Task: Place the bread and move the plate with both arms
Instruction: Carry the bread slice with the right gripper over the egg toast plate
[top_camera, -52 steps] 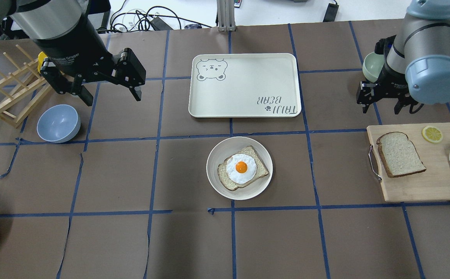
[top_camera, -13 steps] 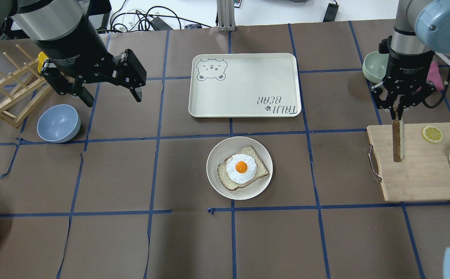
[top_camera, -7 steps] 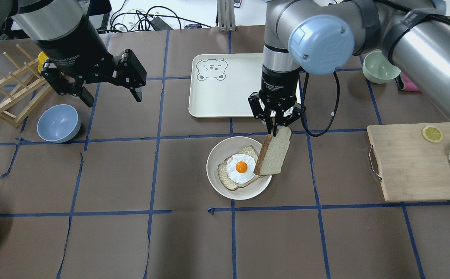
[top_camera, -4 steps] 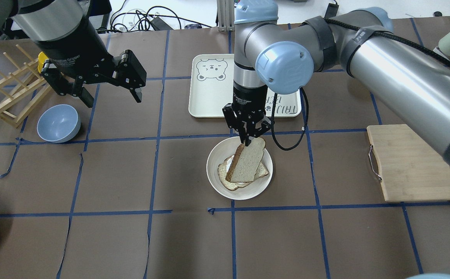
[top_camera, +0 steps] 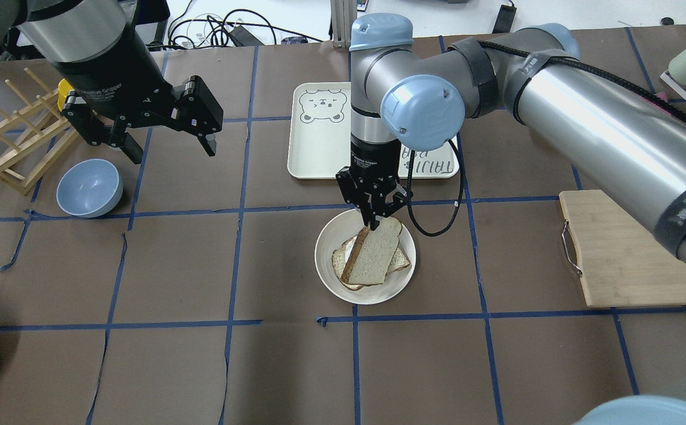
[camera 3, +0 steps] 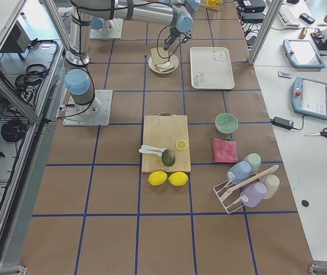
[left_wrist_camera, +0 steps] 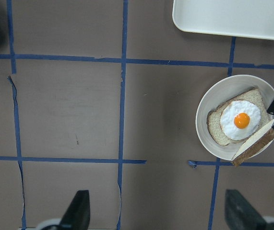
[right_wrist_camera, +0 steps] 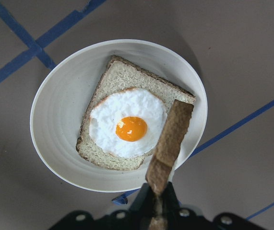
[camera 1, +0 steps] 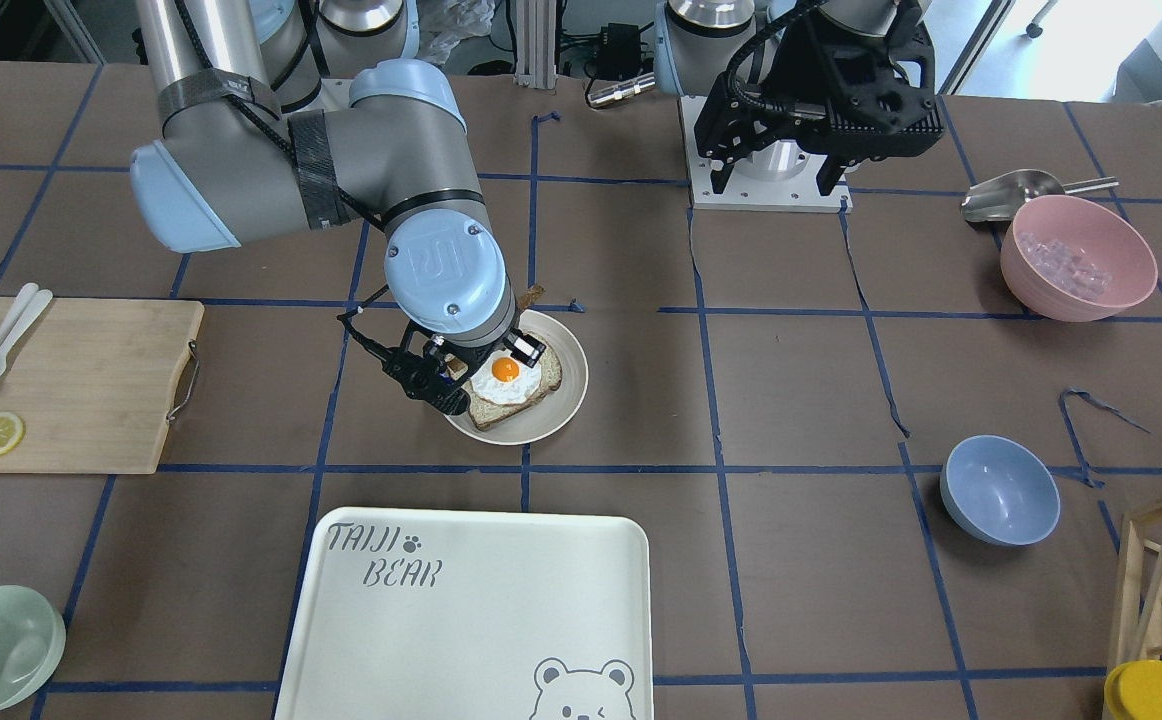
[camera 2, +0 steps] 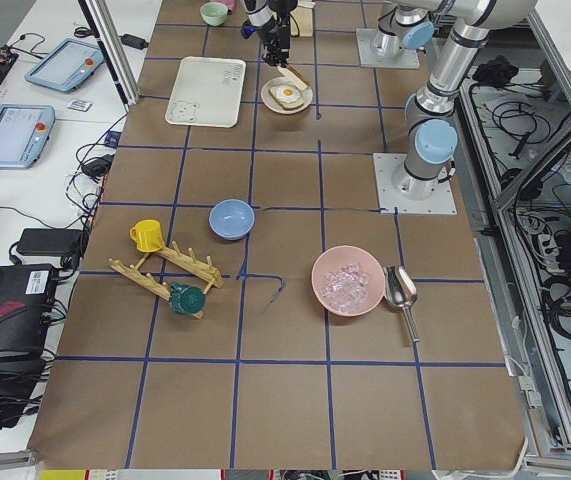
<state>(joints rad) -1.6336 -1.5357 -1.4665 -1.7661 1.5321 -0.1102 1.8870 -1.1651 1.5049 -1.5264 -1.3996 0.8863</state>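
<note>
My right gripper (top_camera: 373, 223) is shut on the top edge of the plain bread slice (top_camera: 372, 254). It holds the slice tilted on edge over the round off-white plate (top_camera: 326, 260). The plate holds another slice topped with a fried egg (right_wrist_camera: 127, 129). In the right wrist view the held bread's brown crust (right_wrist_camera: 172, 139) hangs beside the egg, over the plate's rim (right_wrist_camera: 50, 124). I cannot tell whether it touches. My left gripper (top_camera: 170, 151) is open and empty, high over the table's left side. Its wrist view shows the plate (left_wrist_camera: 205, 103) and held bread (left_wrist_camera: 254, 143) far right.
The cream "TAIJI BEAR" tray (top_camera: 319, 147) lies just behind the plate. A wooden cutting board (top_camera: 626, 254) is at the right. A blue bowl (top_camera: 89, 188) and a wooden rack (top_camera: 12, 141) are at the left. A pink bowl (camera 1: 1076, 255) stands near the robot's left.
My right gripper took the bread off the cutting board, carried it left to the plate and has lowered it a little over the egg slice. The left arm has not moved.
</note>
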